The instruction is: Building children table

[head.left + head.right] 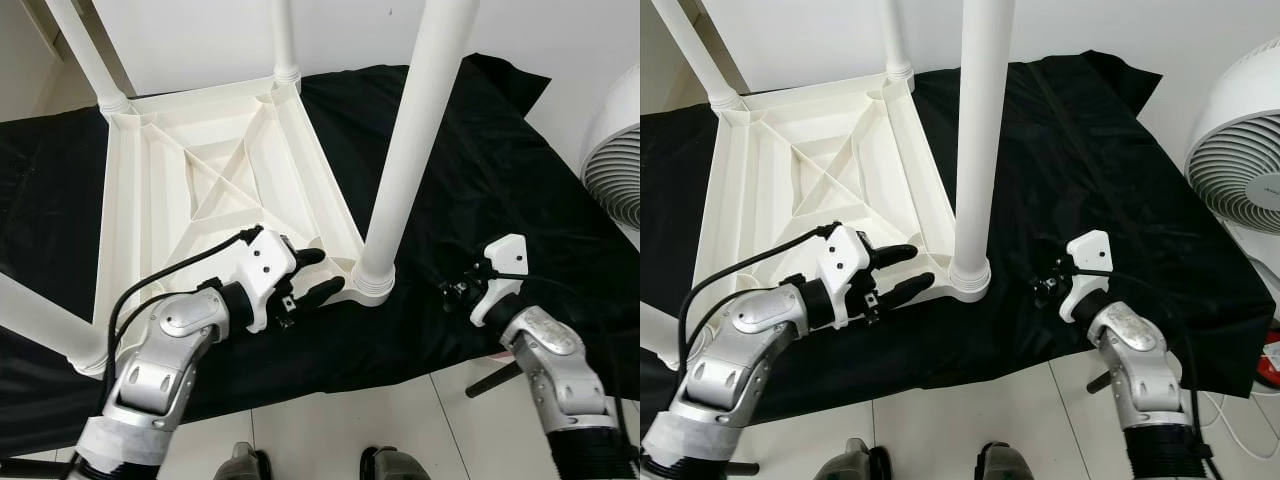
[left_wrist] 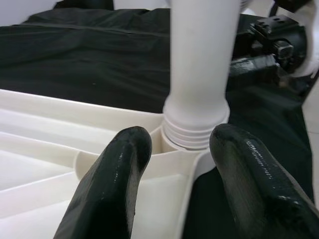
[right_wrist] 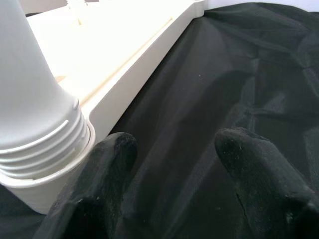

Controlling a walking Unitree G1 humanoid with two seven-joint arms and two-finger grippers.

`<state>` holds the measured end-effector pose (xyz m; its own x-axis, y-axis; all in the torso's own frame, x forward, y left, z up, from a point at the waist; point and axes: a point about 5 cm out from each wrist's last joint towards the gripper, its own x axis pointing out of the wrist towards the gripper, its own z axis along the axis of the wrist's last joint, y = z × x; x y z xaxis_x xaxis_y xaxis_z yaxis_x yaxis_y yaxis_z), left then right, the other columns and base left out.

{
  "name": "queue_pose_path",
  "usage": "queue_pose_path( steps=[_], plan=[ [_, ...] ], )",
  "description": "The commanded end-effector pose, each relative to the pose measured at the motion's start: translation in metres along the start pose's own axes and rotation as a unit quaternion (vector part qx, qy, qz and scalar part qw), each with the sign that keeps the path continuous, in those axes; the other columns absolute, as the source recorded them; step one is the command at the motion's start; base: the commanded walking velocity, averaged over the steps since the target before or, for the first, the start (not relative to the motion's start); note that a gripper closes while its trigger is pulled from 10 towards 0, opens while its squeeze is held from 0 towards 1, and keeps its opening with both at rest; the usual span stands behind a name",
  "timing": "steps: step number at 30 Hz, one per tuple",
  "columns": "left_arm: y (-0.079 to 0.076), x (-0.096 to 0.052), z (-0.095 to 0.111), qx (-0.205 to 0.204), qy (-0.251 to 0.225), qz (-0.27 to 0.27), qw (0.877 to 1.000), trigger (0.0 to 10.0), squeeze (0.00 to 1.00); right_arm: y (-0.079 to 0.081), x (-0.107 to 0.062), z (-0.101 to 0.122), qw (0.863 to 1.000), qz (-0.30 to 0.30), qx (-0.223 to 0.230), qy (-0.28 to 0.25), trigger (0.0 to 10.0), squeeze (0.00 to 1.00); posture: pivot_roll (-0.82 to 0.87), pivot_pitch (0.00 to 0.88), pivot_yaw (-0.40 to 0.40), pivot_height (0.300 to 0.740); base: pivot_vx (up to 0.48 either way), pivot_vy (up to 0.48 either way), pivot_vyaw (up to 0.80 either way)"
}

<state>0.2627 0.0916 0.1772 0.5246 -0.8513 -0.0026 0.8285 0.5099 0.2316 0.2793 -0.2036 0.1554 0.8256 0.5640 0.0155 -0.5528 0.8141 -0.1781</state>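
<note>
**Last leg seated, both grippers standing off**

A black cloth (image 1: 480, 170) covers most of the frame, spread over a table, with pale tiles along the bottom edge and a white fan (image 1: 612, 150) at the right edge. On the cloth, in the upper left, the white tabletop (image 1: 215, 190) lies upside down, ribs showing, legs rising at its corners. The nearest leg (image 1: 415, 140) runs up the middle of the frame, its threaded collar sitting in the corner socket (image 1: 372, 285).

The left gripper (image 1: 312, 275), at lower centre, hovers over the tabletop's rim just beside that socket; its fingers (image 2: 114, 189) stand apart, holding nothing. The right gripper (image 1: 1048, 278), lower right, hangs above bare cloth near the leg, its fingers (image 3: 254, 174) also apart and empty.

I'd judge the work is at the tightening or checking of this leg. The next move likely calls for one gripper to close round the leg and twist it while the other steadies the tabletop.
</note>
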Motion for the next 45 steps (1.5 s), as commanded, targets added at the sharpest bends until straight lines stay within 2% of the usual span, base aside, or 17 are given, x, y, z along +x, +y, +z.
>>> queue_pose_path(
  steps=[1,5,9,13,15,23,27,32,34,35,36,37,38,42,43,44,45],
  plan=[
    [0.012,-0.006,-0.006,-0.014,0.015,0.146,0.989,10.0,0.00,0.004,-0.003,-0.002,0.999,0.030,0.009,0.010,10.0,0.00,-0.09,0.138,0.071,0.740,0.000,0.000,0.00],
    [0.010,-0.005,-0.007,-0.044,0.014,0.193,0.980,10.0,0.00,0.017,-0.004,0.005,0.992,0.123,0.012,0.015,10.0,0.00,-0.08,0.123,0.062,0.740,0.000,0.000,0.00],
    [0.010,-0.006,-0.006,-0.047,0.013,0.199,0.979,10.0,0.00,0.020,-0.003,0.006,0.990,0.137,0.012,0.015,10.0,0.00,-0.08,0.123,0.062,0.740,0.000,0.000,0.00],
    [0.010,-0.008,-0.004,-0.050,0.017,0.201,0.978,10.0,0.00,0.025,0.003,0.010,0.984,0.178,0.007,0.014,10.0,0.00,-0.07,0.107,0.058,0.740,0.000,0.000,0.00],
    [0.008,-0.013,-0.003,-0.038,0.021,0.199,0.979,10.0,0.00,0.028,0.011,0.013,0.978,0.206,-0.003,0.011,10.0,0.00,-0.07,0.098,0.053,0.740,0.000,0.000,0.00],
    [0.008,-0.026,-0.005,-0.012,0.040,0.190,0.981,10.0,0.00,0.028,0.027,0.019,0.972,0.237,-0.001,0.001,10.0,0.00,-0.04,0.089,0.034,0.740,0.000,0.000,0.00],
    [0.007,-0.027,-0.004,-0.005,0.044,0.190,0.981,10.0,0.00,0.030,0.029,0.020,0.967,0.254,-0.004,0.002,10.0,0.00,-0.03,0.091,0.028,0.740,0.000,0.000,0.00],
    [0.002,-0.030,-0.004,-0.005,0.043,0.182,0.982,10.0,0.00,0.031,0.032,0.021,0.963,0.268,0.001,0.002,10.0,0.00,-0.02,0.094,0.025,0.740,0.000,0.000,0.00],
    [-0.004,-0.032,-0.005,-0.019,0.040,0.176,0.983,10.0,0.00,0.032,0.039,0.024,0.962,0.274,0.002,-0.002,10.0,0.00,-0.01,0.097,0.021,0.740,0.000,0.000,0.00],
    [-0.008,-0.032,-0.006,-0.030,0.037,0.168,0.985,10.0,0.00,0.032,0.045,0.025,0.961,0.277,0.005,-0.006,10.0,1.00,0.00,0.100,0.017,0.740,0.000,0.000,0.00],
    [-0.008,-0.032,-0.006,-0.031,0.037,0.166,0.985,10.0,0.94,0.033,0.049,0.026,0.961,0.275,0.010,-0.011,10.0,1.00,0.00,0.101,0.015,0.740,0.000,0.000,0.00],
    [-0.008,-0.032,-0.006,-0.031,0.037,0.166,0.985,10.0,0.94,0.033,0.049,0.026,0.961,0.275,0.010,-0.011,10.0,1.00,0.00,0.101,0.015,0.740,0.000,0.000,0.00],
    [-0.009,-0.032,-0.006,-0.036,0.036,0.163,0.985,10.0,1.00,0.033,0.052,0.026,0.963,0.270,0.006,-0.016,10.0,1.00,0.00,0.101,0.015,0.740,0.000,0.000,0.00],
    [-0.010,-0.032,-0.005,-0.043,0.031,0.161,0.986,10.0,1.00,0.033,0.056,0.027,0.966,0.259,-0.003,-0.020,10.0,1.00,0.00,0.103,0.011,0.740,0.000,0.000,0.00],
    [-0.010,-0.032,-0.005,-0.042,0.033,0.163,0.985,10.0,1.00,0.035,0.060,0.026,0.966,0.257,-0.003,-0.021,10.0,0.81,0.00,0.103,0.010,0.740,0.000,0.000,0.00],
    [-0.012,-0.031,-0.004,-0.033,0.032,0.159,0.986,10.0,0.85,0.038,0.066,0.025,0.967,0.253,-0.005,-0.023,10.0,0.00,0.00,0.102,0.007,0.740,0.000,0.000,0.00],
    [-0.012,-0.031,-0.004,-0.033,0.032,0.159,0.986,10.0,0.85,0.038,0.066,0.025,0.967,0.253,-0.005,-0.023,10.0,0.00,0.00,0.102,0.007,0.740,0.000,0.000,0.00]
  ],
)
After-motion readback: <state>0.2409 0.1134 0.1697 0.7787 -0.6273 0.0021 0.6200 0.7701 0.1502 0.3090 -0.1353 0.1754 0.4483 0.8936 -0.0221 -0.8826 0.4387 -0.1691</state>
